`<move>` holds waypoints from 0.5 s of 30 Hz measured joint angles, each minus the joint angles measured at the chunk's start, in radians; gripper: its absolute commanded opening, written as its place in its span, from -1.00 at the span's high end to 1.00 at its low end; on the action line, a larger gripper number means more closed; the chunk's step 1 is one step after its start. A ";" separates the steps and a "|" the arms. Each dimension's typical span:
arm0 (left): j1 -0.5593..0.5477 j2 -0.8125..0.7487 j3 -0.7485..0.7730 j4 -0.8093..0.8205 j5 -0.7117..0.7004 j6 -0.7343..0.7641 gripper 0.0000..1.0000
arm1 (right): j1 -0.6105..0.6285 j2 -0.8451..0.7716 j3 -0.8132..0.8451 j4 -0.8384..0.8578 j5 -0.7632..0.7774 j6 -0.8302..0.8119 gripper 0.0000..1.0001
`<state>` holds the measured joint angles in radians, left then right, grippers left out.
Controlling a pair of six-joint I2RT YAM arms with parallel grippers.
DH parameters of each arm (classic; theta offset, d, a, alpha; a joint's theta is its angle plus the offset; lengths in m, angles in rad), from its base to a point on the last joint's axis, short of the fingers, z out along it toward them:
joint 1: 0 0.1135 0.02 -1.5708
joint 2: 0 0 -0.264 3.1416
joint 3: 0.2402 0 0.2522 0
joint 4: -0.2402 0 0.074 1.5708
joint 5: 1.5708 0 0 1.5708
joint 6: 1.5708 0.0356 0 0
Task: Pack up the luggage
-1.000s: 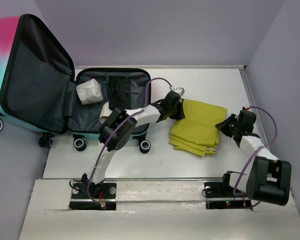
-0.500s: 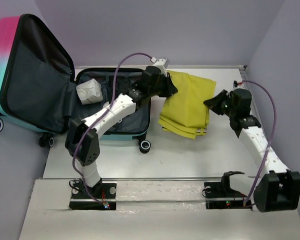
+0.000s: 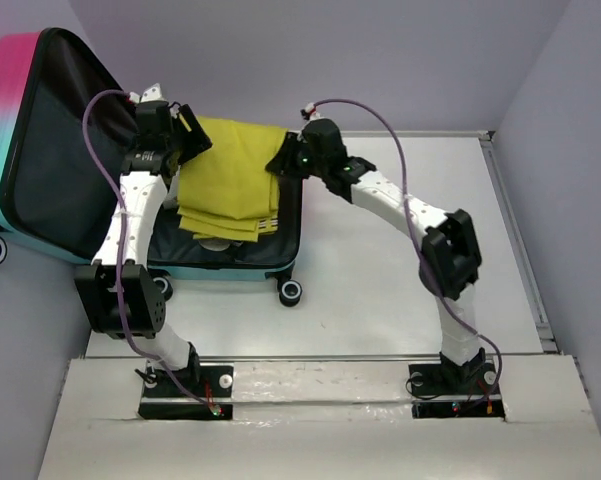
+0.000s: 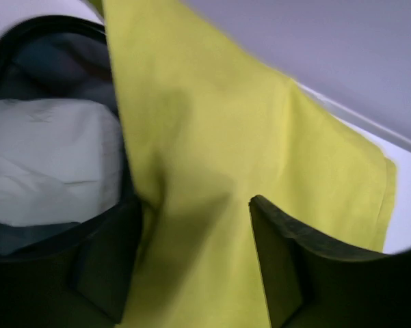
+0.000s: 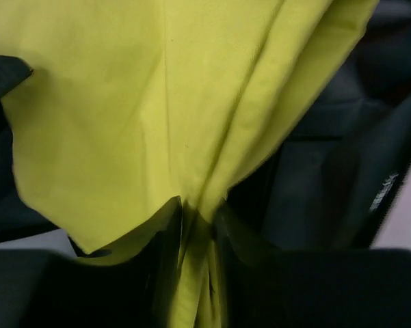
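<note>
The small hard-shell suitcase (image 3: 10, 110), pink fading to teal, lies open at the desk's (image 3: 380, 290) far left, lid raised. I hold the folded yellow-green cloth (image 3: 230, 175) above its dark-lined base. My right jaws are clamped on a gathered fold, my left jaws apart with cloth draped between them. With that side loose, the cloth could swing, unfold and hang over the rim, blocking the lid.

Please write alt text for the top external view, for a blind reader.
A folded yellow cloth is over the open luggage, with the left gripper and the right gripper at its two sides. The lid stands open at left.
</note>
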<state>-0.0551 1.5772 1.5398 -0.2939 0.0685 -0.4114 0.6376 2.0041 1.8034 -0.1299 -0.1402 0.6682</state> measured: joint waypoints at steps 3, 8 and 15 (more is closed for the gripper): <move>0.060 0.040 0.013 -0.025 -0.081 0.019 -0.98 | 0.032 0.188 0.194 -0.098 -0.017 -0.029 -0.87; 0.034 -0.039 -0.044 -0.060 -0.168 0.050 -0.97 | 0.039 0.288 0.284 -0.260 -0.018 -0.090 -0.88; -0.074 -0.526 -0.214 -0.076 -0.336 0.058 -0.78 | 0.028 0.220 0.340 -0.314 -0.042 -0.171 -0.83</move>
<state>-0.1295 1.0508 1.3262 -0.3698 -0.2680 -0.3534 0.6659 2.2242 2.1433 -0.4435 -0.1818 0.4969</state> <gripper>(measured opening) 0.935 0.929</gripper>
